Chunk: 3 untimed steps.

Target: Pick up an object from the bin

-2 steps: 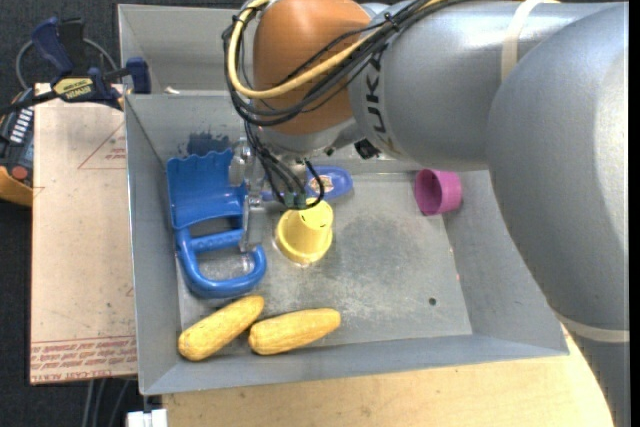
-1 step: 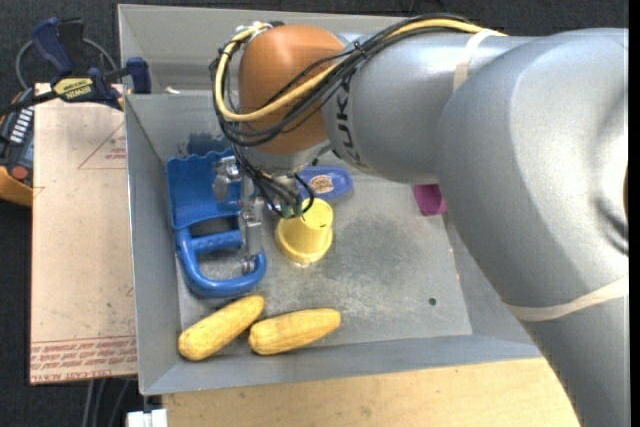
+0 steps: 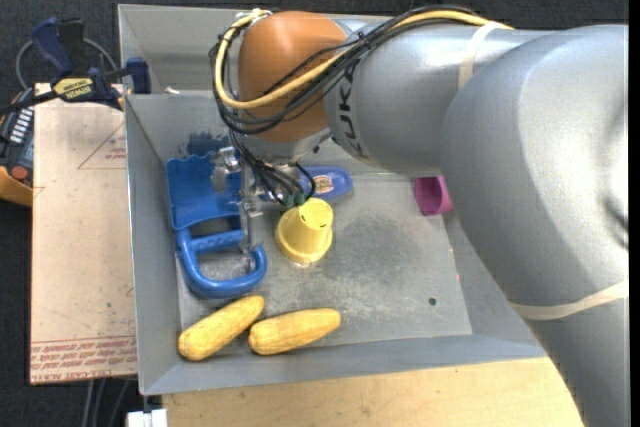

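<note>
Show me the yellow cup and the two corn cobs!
yellow cup (image 3: 304,234), camera view, on its rounded side.
left-hand corn cob (image 3: 221,327), camera view, on its middle.
right-hand corn cob (image 3: 295,330), camera view, on its middle.

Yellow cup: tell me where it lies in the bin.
In the camera view, the yellow cup lies near the middle of the bin, just right of the blue plastic toy, with two corn cobs below it.
</note>
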{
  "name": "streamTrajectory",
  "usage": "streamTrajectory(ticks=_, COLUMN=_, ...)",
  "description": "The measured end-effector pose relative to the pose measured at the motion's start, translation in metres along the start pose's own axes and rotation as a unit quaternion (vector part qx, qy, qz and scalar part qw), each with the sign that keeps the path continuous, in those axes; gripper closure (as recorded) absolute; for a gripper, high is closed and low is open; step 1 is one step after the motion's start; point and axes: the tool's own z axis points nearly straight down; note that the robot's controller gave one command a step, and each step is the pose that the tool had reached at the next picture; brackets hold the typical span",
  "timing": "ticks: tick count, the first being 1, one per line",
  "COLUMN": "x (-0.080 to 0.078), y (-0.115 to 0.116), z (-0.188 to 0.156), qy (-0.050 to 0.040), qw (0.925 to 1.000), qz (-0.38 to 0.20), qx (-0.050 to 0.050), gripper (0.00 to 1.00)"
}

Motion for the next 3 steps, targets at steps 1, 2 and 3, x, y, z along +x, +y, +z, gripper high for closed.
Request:
streamTrajectory(ticks=1, x=0.029, y=0.009, z=0.010, qy=0.0021, qw=0.9826, qz=0.186, qx=0.000, gripper=0.00)
streamTrajectory(ticks=2, x=-0.003, y=0.001, z=0.032, qy=-0.0023, qw=0.9999, qz=-0.014, qx=0.000, gripper=0.00)
streamTrajectory(ticks=3, x=0.077, y=0.020, z=0.038, qy=-0.0047, qw=0.9849, qz=0.173, qx=-0.002, gripper=1.00)
